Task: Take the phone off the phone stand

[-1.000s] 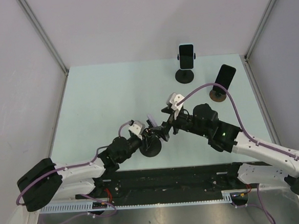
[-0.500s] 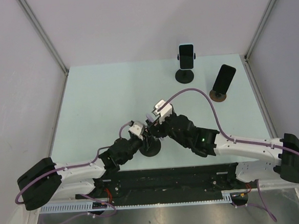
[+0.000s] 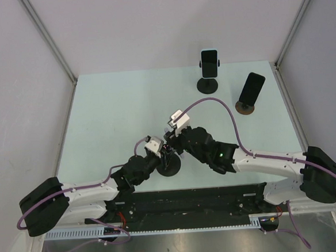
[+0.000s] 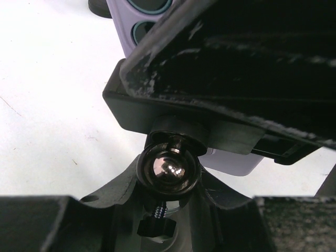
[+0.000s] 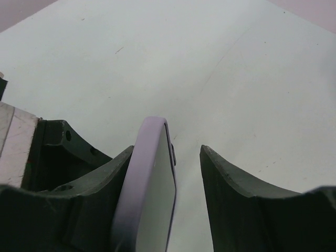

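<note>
left gripper: clamped on phone stand, just below the ball joint
right gripper: not closed; jaws straddled phone, one touching, the other apart

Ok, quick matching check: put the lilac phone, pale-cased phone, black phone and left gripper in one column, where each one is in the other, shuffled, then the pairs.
1. lilac phone
2. pale-cased phone
3. black phone
4. left gripper

A. on the brown-based stand
B. gripping the near stand
C. between the fingers of the right gripper, not yet clamped
D. on the far black stand

Pairs: 1-C, 2-D, 3-A, 4-B
</note>
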Available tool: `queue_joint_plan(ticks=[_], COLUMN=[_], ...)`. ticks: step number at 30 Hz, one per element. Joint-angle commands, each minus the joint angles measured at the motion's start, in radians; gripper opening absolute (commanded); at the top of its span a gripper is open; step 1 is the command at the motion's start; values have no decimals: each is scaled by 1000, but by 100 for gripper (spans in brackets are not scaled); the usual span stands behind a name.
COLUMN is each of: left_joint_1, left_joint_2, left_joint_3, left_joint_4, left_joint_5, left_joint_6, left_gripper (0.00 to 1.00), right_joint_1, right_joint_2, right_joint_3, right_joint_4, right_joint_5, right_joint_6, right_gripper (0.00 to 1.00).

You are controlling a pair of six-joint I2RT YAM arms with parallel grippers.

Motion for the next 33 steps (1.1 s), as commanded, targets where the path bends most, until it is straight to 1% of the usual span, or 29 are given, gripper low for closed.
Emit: queue_joint_plan(ticks=[1, 4, 5, 6, 7, 8, 10, 11, 15, 18, 22, 25, 26, 29, 33], left_joint_1=[-16, -16, -16, -16, -16, -16, -12, -5, 18, 20, 20, 20, 18, 17, 4], left_joint_2=[-26, -30, -30, -33, -35, -38, -55, -63, -99, -87, -102, -147, -158, -178, -187], left_joint_3=[53, 51, 48, 47, 39, 34, 22, 22, 18, 18, 7, -21, -25, -35, -41], left_joint_4=[90, 90, 88, 88, 87, 83, 62, 47, 5, 1, -1, -2, -2, 1, 10], left_joint_5=[5, -2, -16, -31, -53, -108, -168, -192, -197, -188, -197, -205, -199, -134, -96], left_joint_6=[-7, -8, -16, -25, -36, -59, -80, -94, -110, -99, -102, -100, -94, -79, -68], left_gripper=[0, 0, 1, 1, 0, 0, 0, 0, 0, 0, 0, 0, 0, 0, 0], right_joint_1=[-8, -8, -6, -5, -2, 6, 20, 37, 58, 57, 58, 57, 57, 54, 52], right_joint_2=[20, 19, 14, 4, -4, -10, -38, -55, -107, -113, -131, -141, -133, -109, -81], right_joint_3=[23, 23, 24, 23, 23, 24, 24, 24, 24, 23, 15, 14, 14, 14, 14], right_joint_4=[43, 30, 20, 14, 6, -14, -43, -86, -178, -192, -154, -125, -115, -89, -54], right_joint_5=[-14, -10, -8, 0, 4, 9, 3, -6, -26, 7, 49, 136, 192, 285, 392], right_joint_6=[21, 20, 20, 21, 17, 13, 3, -6, 16, 13, 15, 15, 16, 15, 35], right_gripper=[54, 35, 18, 10, 3, 0, 0, 0, 0, 0, 0, 0, 0, 0, 0])
